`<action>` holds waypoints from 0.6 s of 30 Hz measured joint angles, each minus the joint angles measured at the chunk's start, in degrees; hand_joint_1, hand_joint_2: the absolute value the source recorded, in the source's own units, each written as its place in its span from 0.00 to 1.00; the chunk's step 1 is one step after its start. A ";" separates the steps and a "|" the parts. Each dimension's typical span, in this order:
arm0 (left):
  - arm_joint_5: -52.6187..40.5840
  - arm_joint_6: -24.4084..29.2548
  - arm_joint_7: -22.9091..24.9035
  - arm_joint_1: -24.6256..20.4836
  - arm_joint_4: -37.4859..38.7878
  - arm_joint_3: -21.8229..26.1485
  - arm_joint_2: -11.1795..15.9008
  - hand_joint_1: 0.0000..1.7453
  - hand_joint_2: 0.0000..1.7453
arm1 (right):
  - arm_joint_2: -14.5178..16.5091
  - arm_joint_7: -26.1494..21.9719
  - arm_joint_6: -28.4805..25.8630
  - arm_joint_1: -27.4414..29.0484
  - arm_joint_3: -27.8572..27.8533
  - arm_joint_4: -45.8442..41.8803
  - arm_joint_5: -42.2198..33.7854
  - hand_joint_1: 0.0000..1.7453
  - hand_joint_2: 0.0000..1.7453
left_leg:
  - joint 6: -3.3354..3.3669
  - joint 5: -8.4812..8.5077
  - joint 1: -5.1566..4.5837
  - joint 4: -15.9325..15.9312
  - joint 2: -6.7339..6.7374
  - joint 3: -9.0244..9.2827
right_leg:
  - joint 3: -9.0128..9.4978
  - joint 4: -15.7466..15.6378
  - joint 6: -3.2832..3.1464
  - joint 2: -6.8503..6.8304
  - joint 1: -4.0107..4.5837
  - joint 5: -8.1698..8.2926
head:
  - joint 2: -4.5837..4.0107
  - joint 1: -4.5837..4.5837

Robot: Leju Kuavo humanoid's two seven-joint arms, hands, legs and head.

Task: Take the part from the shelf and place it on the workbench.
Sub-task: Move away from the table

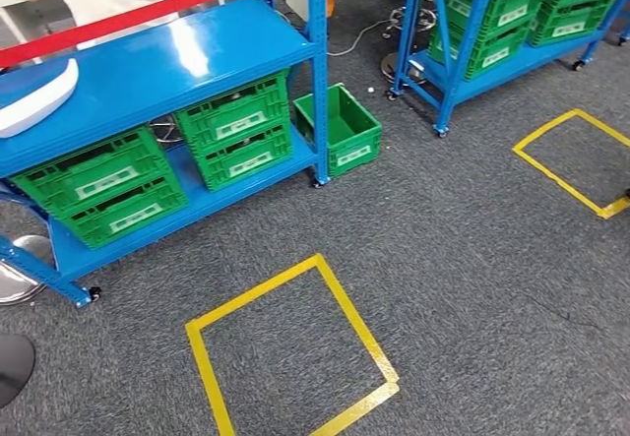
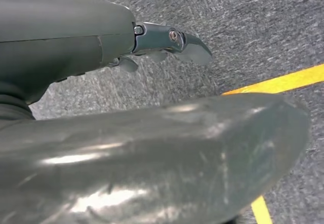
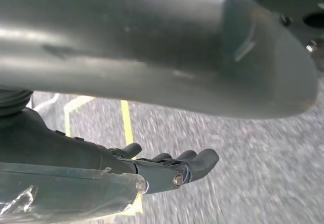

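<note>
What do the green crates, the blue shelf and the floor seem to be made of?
The green crates look like moulded plastic: slotted walls, matte colour. The blue shelf seems to be painted metal; its glossy top reflects the lights. The floor looks like grey short-pile carpet, speckled and dull, with yellow tape probably stuck on it.

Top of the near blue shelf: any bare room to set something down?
Yes: the near shelf's top deck is bare from the white part at its left end across to the right post. Crowded below: green crates fill the lower tier.
</note>
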 joint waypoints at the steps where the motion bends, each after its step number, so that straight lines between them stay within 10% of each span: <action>1: 0.07 0.00 -0.13 -0.17 0.00 0.10 -0.06 0.00 0.00 | -0.09 -0.26 -0.55 0.03 -0.01 -0.01 -0.08 0.00 0.00 | 0.36 0.19 -0.20 -1.74 0.82 0.78 | 0.05 -0.02 0.28 -0.53 0.18 -0.07 | 0.00 -0.06; 5: 0.26 0.00 -0.48 0.07 0.00 0.45 -0.51 0.00 0.00 | -0.34 -1.08 -1.82 -0.06 0.00 -0.05 -0.26 0.00 0.00 | 1.67 0.26 -0.12 -2.89 -0.89 0.82 | -0.02 0.73 1.49 -0.76 0.22 -0.98 | 0.00 0.00; 10: 0.29 0.00 -0.71 -0.14 0.00 0.67 -0.93 0.00 0.00 | -0.49 -1.35 -2.20 0.31 -0.01 -0.05 -0.34 0.00 0.00 | 2.61 0.49 0.19 -3.03 -4.07 0.80 | -7.25 15.51 2.24 3.93 -0.02 -7.45 | 0.00 0.41; 15: 0.32 0.00 -0.72 -0.05 0.00 0.70 -1.28 0.00 0.00 | -0.56 -1.36 -2.24 0.30 -0.02 -0.05 -0.37 0.00 0.00 | 1.78 0.61 0.29 -2.75 -7.86 0.89 | -1.46 2.19 2.03 7.38 -0.66 0.14 | 0.00 0.52; 18: 0.33 0.00 -0.81 0.07 0.00 0.75 -1.25 0.00 0.00 | -0.59 -1.38 -2.30 0.16 -0.01 -0.05 -0.38 0.00 0.00 | 0.70 0.99 0.42 -2.94 -9.37 0.46 | -0.34 -0.05 1.13 7.88 -0.63 0.45 | 0.00 0.51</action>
